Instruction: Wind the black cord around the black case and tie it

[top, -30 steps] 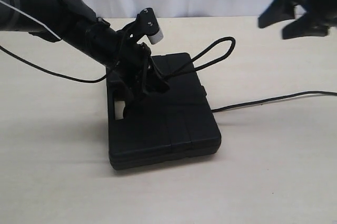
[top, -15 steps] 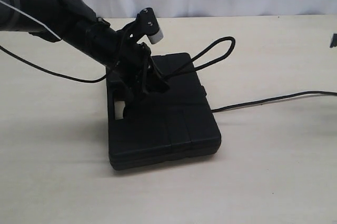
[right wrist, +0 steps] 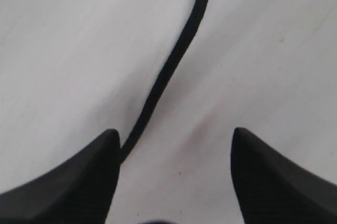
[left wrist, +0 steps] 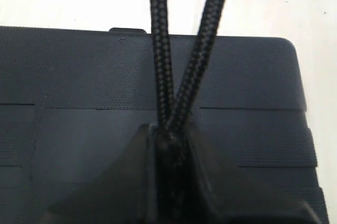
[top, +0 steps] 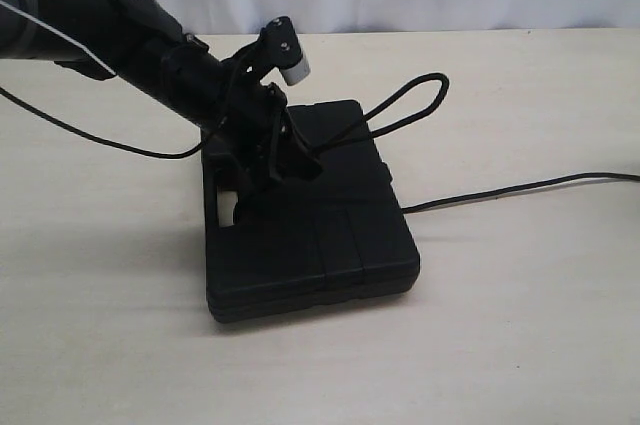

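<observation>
- Change first: my right gripper [right wrist: 174, 142] has left the exterior view, where it hung top right a second ago. Its wrist camera shows the jaws apart just above the trailing black cord [right wrist: 169, 71].
- My left gripper [top: 283, 157] hasn't moved: clamped on the doubled cord atop the black case [top: 330, 235], loop standing off rightward.
- I judge the right arm is going for the free tail.
- Room: the case sits well apart from the table [top: 520, 325] edges, and only the tail crosses the right side.
</observation>
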Available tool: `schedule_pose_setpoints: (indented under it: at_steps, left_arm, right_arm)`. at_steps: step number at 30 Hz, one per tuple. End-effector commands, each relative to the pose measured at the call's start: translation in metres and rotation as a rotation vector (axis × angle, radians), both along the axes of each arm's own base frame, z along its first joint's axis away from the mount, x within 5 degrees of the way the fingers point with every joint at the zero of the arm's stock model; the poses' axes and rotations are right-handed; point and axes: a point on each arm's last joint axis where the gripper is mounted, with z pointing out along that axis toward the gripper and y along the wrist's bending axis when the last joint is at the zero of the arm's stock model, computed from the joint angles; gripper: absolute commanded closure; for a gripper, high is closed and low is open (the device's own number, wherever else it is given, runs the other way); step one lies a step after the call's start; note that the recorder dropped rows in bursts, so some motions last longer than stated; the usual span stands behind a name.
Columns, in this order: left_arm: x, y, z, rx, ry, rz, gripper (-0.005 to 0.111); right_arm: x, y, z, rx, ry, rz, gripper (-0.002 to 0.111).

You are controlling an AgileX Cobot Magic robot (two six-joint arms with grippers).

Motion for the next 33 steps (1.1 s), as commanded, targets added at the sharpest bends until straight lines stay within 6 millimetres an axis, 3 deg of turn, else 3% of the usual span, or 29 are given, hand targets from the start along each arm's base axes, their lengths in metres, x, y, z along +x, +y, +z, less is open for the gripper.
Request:
schedule_pose_setpoints:
  at_steps: [1,8,14,19,21,23,27,30,33]
  left_arm:
    - [-0.005,-0.003,0.001,-0.023,0.037,-0.021,0.107]
    - [-0.005,-0.003,0.001,-0.025,0.041,-0.026,0.107]
    - [-0.007,-0.004,0.002,-0.031,0.056,-0.04,0.107]
    - [-0.007,-0.004,0.002,-0.033,0.06,-0.044,0.107]
    - [-0.007,-0.004,0.002,-0.033,0.06,-0.044,0.107]
    - [-0.007,-0.004,0.002,-0.032,0.057,-0.042,0.107]
    - [-0.007,-0.004,0.002,-0.031,0.056,-0.04,0.107]
    - [-0.006,-0.004,0.002,-0.043,0.07,-0.02,0.107]
    - [-0.004,-0.004,0.005,-0.096,0.112,0.047,0.107]
  right_arm:
    - [0.002,-0.015,-0.007,-0.001,-0.07,-0.1,0.052]
    - [0.008,-0.018,-0.034,0.037,-0.107,-0.153,0.072]
    - [0.017,-0.017,-0.046,0.073,-0.193,-0.178,0.073]
    - [0.015,-0.017,-0.056,0.083,-0.149,-0.172,0.073]
    - [0.014,-0.016,-0.057,0.085,-0.132,-0.158,0.082]
    - [0.014,-0.016,-0.057,0.084,-0.126,-0.128,0.101]
    - [0.016,-0.012,-0.036,0.097,-0.164,-0.035,0.104]
    - [0.015,-0.005,-0.002,0.077,-0.216,0.152,0.104]
    - [0.002,0.013,0.041,0.08,-0.323,0.364,0.104]
